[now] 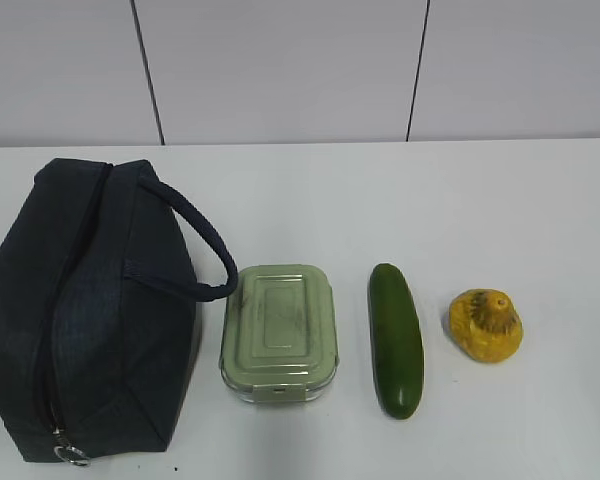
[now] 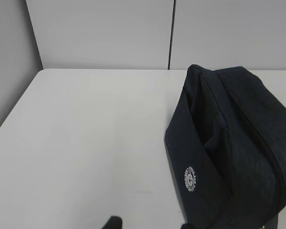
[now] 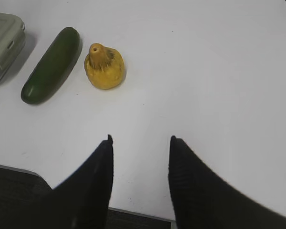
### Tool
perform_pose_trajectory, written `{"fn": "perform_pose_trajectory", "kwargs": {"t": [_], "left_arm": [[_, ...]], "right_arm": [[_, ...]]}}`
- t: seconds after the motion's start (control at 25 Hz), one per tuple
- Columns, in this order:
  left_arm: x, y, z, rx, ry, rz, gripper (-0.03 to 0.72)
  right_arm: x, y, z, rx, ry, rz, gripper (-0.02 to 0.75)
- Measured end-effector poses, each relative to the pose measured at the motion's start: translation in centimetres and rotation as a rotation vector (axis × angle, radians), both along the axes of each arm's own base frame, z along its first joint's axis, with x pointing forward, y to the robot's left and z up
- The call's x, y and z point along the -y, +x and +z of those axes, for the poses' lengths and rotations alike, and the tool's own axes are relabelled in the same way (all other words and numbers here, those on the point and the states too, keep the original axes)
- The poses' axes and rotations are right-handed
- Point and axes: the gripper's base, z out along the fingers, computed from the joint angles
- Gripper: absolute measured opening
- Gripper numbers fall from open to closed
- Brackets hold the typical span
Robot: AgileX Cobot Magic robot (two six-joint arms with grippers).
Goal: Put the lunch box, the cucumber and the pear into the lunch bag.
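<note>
both fingers (image 3: 97, 186) of my right gripper (image 3: 139, 143) hang apart over bare table (image 3: 219, 86); left's unclear; bag (image 1: 90, 310) zipped, box (image 1: 278, 330), cucumber (image 1: 396, 338), pear (image 1: 486, 325) lined beside it for picking

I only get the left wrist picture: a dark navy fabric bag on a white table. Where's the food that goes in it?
Observer: Right of the bag, in a row: a pale sage-green rectangular lunch box, a long dark green cucumber, and a lumpy yellow-orange pear.
Operator: Is the bag zipped?
Observer: It looks shut; the metal ring pull sits at its near end.
Operator: And the other arm?
Observer: The right gripper is open and empty, over bare table short of the pear.
</note>
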Motion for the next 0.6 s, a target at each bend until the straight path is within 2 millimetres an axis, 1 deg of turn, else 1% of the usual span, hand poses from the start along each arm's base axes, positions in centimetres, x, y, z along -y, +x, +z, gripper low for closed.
{"fn": "perform_pose_trajectory", "kwargs": {"t": [0.36, 0.48, 0.6], "left_arm": [[0.0, 0.0, 0.0, 0.0, 0.0, 0.0, 0.238], [0.0, 0.0, 0.0, 0.0, 0.0, 0.0, 0.238], [0.0, 0.0, 0.0, 0.0, 0.0, 0.0, 0.238]], "right_arm": [[0.0, 0.1, 0.0, -0.005, 0.0, 0.0, 0.312], [-0.1, 0.9, 0.7, -0.047, -0.004, 0.0, 0.312], [-0.4, 2.5, 2.0, -0.097, 0.004, 0.018, 0.326]]}}
